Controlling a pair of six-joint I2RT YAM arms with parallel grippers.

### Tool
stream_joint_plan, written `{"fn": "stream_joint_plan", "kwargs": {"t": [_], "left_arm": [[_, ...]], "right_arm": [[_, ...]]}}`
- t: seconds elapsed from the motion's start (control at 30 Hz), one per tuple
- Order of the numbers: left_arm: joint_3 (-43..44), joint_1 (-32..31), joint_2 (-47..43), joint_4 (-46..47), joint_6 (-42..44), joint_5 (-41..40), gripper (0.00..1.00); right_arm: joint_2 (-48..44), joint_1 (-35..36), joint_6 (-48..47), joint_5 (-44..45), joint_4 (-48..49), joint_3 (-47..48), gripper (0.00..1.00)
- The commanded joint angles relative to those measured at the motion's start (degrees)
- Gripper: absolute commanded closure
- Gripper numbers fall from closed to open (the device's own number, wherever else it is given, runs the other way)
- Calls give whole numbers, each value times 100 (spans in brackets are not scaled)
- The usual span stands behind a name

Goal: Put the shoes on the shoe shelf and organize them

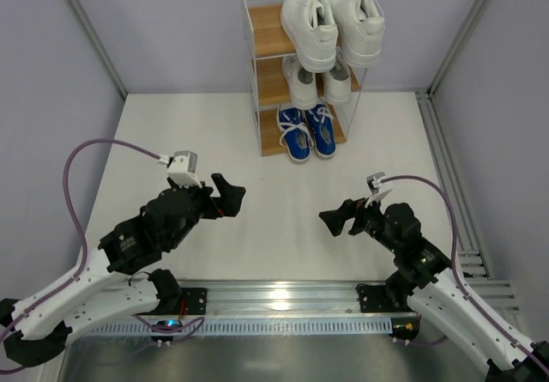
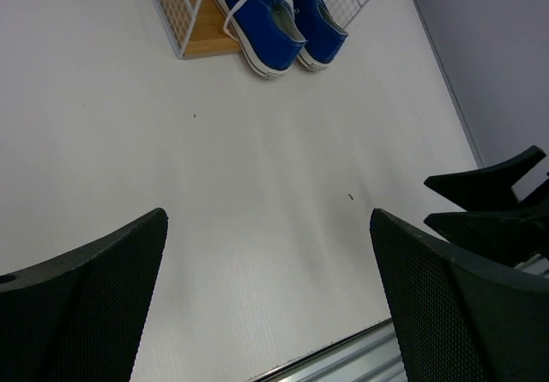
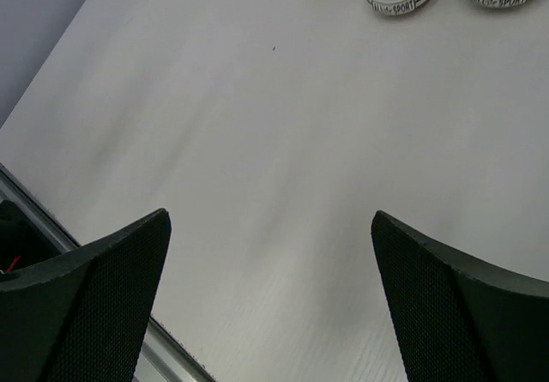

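Between the left gripper [image 1: 227, 200] fingers nothing is held, jaws wide apart; right gripper [image 1: 337, 216] likewise, both hovering over the table [image 1: 274, 176]. Well ahead of both stands the shoe shelf [image 1: 268, 28] w/ all six shoes on it: white pair [image 1: 333, 21] top, 2nd white pair [image 1: 316, 81] mid tier, blue canvas pair [image 1: 307, 131] bottom, heels jutting twd the grippers. Task looks done; at most nudge the blue heels in gently, w/o tipping the rack
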Motion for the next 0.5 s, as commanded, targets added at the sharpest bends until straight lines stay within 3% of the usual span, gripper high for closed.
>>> {"fn": "stream_joint_plan", "kwargs": {"t": [0.0, 0.13, 0.47], "left_arm": [[834, -2, 503, 59, 509, 535, 0], [1459, -2, 908, -381, 685, 534, 0], [2093, -2, 1251, -750, 1133, 543, 0]], "right_arm": [[382, 36, 190, -397, 202, 26, 0], [690, 36, 111, -502, 229, 88, 0], [954, 36, 391, -502, 343, 44, 0]]}}
